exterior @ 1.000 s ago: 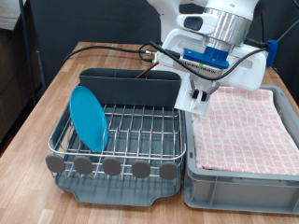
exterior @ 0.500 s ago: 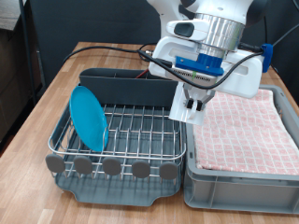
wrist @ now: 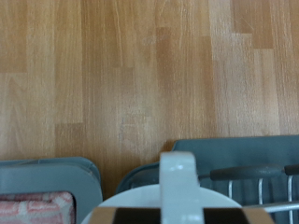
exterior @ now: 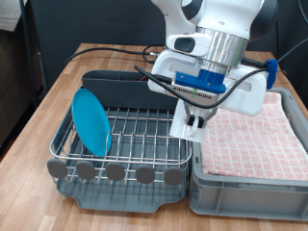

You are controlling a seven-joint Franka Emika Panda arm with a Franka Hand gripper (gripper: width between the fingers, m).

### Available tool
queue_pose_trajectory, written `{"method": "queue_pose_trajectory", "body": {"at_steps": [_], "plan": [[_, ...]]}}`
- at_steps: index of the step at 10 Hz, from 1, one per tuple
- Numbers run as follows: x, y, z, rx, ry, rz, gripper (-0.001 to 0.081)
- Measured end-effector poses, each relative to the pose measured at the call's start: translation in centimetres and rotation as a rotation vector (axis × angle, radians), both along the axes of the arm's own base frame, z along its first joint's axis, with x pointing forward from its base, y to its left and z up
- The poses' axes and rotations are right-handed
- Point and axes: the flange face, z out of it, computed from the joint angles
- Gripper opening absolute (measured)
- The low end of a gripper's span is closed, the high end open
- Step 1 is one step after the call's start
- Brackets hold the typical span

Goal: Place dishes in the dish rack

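The silver wire dish rack (exterior: 135, 135) sits on its dark grey tray, with the long utensil caddy (exterior: 130, 89) along its far side. The light-blue plate (exterior: 91, 120) stands upright in the rack at the exterior view's left. My gripper (exterior: 196, 115) is shut on the small white mug (exterior: 190, 125) and holds it in the air over the rack's right edge, beside the bin. In the wrist view the mug (wrist: 173, 191) fills the lower edge, with the table beyond it. The wooden spoon is out of view.
A grey bin (exterior: 245, 188) lined with pink checkered cloth (exterior: 250, 135) stands right of the rack; its corner shows in the wrist view (wrist: 47, 177). Both rest on a wooden table (exterior: 58, 96). Cables (exterior: 125, 56) run across the table behind the caddy.
My gripper has moved left and downward with the mug, from above the bin's left rim to over the right edge of the rack.
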Motion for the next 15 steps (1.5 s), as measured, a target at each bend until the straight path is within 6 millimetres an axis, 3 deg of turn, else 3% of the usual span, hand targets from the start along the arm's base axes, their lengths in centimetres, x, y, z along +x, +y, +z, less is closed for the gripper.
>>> {"method": "queue_pose_trajectory", "body": {"at_steps": [8,13,15], "plan": [[1.9,-0.6,-0.7,0.004,-0.034,0.015,0.0072],[3.1,-1.1,-2.2,0.020,0.006,0.023,0.0072],[3.5,-1.2,-1.8,0.013,0.016,0.019,0.0072]]}}
